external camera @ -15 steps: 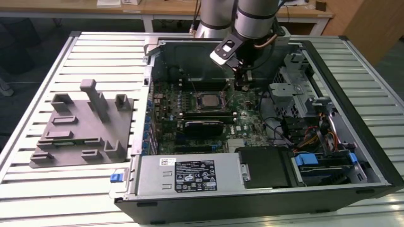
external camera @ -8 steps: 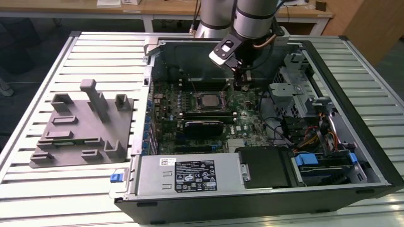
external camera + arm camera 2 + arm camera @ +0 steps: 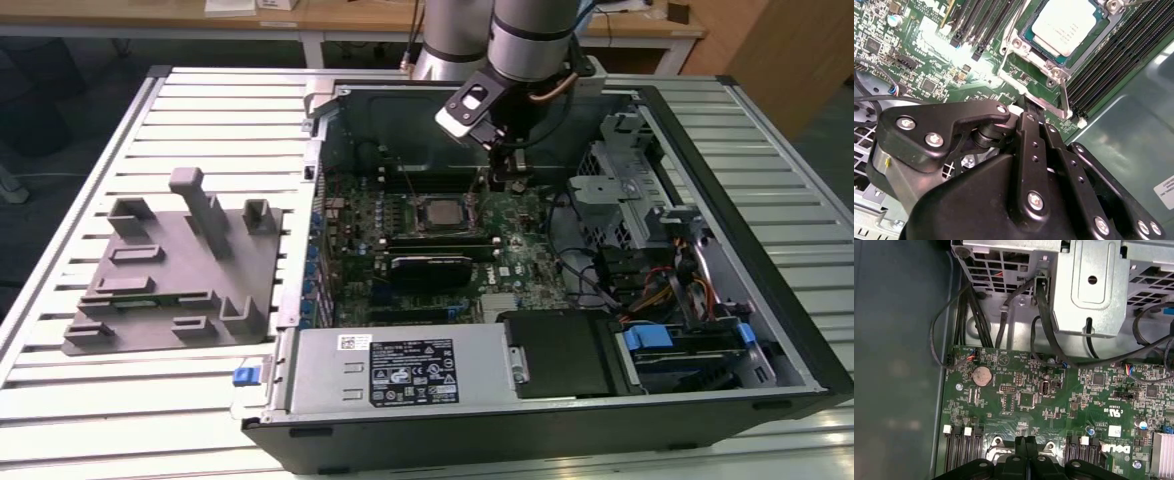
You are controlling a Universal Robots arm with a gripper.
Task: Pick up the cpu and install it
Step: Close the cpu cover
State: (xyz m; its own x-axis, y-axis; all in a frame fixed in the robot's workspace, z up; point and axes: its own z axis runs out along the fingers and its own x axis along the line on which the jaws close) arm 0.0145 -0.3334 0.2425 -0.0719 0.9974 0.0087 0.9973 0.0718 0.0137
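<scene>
Inside an open computer case [image 3: 534,440], a robot arm's gripper [image 3: 505,183] is hovering low over the green motherboard [image 3: 527,255]; its two black fingers [image 3: 1020,447] are pressing flat against each other with nothing between them, as both wrist views are showing. The cpu [image 3: 1064,30] is lying pale silver top up in the dark socket [image 3: 441,212] near the middle of the board, with a metal frame [image 3: 1019,47] running around it; the closed fingertips are sitting just beside that frame, at the exterior view's right of the socket, and whether they are touching it cannot be told. Rows of black memory slots [image 3: 1114,55] are flanking the socket; a round coin battery [image 3: 981,375] is resting on the board near a silver drive cage [image 3: 1089,290] with black cables [image 3: 1046,325] trailing from it. A large grey fixture [image 3: 174,270] is standing on the slatted table [image 3: 80,400], at the exterior view's left of the case.
</scene>
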